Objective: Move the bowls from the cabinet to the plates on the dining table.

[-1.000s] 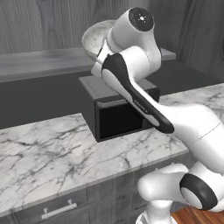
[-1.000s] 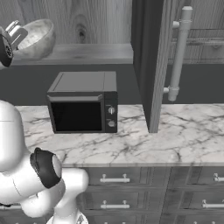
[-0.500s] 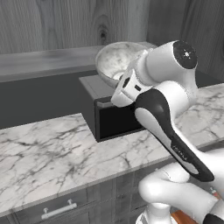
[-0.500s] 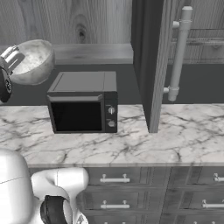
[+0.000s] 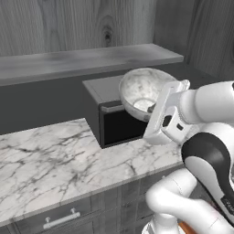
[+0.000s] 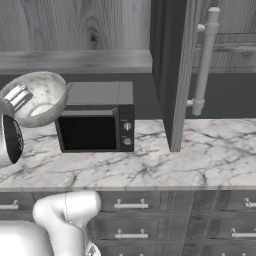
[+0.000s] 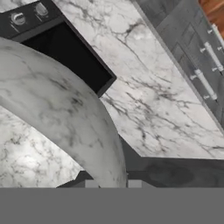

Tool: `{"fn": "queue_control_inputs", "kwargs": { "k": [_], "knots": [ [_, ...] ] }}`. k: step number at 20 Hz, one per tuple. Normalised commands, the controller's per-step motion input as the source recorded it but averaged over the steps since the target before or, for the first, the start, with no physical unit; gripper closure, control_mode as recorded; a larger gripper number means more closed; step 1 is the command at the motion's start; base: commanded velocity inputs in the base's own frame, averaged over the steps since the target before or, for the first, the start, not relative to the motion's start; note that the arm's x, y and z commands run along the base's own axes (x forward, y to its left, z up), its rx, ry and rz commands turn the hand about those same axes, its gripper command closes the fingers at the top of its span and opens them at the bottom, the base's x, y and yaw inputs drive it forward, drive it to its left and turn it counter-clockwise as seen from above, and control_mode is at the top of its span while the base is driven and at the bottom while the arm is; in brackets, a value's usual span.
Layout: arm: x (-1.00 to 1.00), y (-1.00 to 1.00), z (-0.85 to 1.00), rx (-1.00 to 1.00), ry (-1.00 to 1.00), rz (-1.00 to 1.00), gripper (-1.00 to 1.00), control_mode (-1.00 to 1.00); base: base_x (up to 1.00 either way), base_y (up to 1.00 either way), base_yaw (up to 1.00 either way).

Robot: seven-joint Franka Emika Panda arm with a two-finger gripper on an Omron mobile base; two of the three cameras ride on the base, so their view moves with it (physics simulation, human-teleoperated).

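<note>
Marble bowl [image 5: 143, 93] is hanging in the air, tilted, its rim pinched in the gripper [image 5: 157, 106]. Gripper is clamping closed on the bowl's near rim, fingers [image 6: 19, 96] showing against the bowl's inside. Microwave [image 6: 97, 117] is sitting just behind and below the gripper, on the marble tabletop [image 6: 210, 155]. Open cabinet door [image 6: 172, 65] is standing well off to the gripper's right, shelf [image 5: 82, 59] above and behind.

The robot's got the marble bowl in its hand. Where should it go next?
Probably keep carrying the marble bowl away from the open cabinet, towards the dining table. The gripper is shut on its rim, holding it in the air in front of the microwave, so nothing is left to pick up here.
</note>
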Motion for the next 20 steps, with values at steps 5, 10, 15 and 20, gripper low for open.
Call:
{"fn": "queue_control_inputs", "kwargs": {
  "k": [5,10,15,20],
  "knots": [
    [-0.33,-0.45,-0.39,0.00,0.00,0.08,1.00,-1.00,0.00,0.00,0.00],
    [-0.05,-0.44,-0.55,0.00,0.00,0.07,1.00,-1.00,0.00,0.00,0.00],
    [0.08,-0.37,-0.39,-0.02,0.00,0.05,1.00,-1.00,0.00,0.00,0.00],
    [0.12,-0.25,-0.39,-0.01,0.00,0.04,1.00,-1.00,0.00,0.00,0.00]
  ]
}}
